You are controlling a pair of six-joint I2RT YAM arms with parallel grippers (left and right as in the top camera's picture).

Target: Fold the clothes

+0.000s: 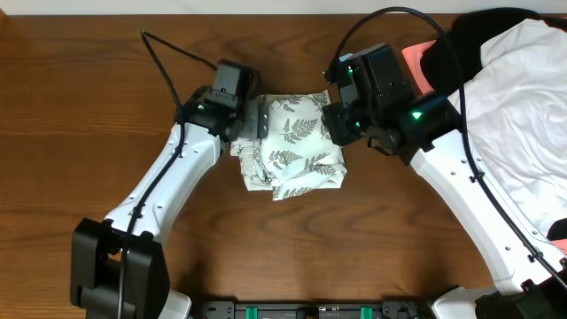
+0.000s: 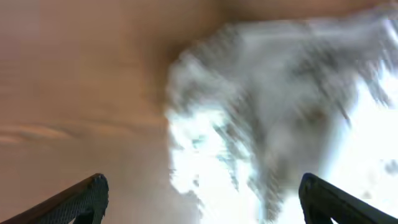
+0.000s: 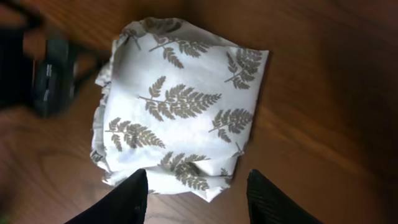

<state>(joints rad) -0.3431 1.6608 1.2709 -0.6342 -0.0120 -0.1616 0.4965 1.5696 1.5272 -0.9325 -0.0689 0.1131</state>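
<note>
- Now the left claw [image 2: 202, 186] is gaping wide, the right claw [image 3: 198, 180] half-spread, both gripping nothing.
- Between them the white fern-printed fabric garment [image 1: 297, 146] is lying bundled on the brown wooden table [image 1: 80, 80].
- Risk: fingers snagging loose edges, undoing folds.

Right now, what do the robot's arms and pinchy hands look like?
Both arms are white tubes: the left arm and right arm. Each has a boxy black wrist with small green lights. Thin black cables loop off them. The left gripper and right gripper each have two black pointed fingers.
</note>
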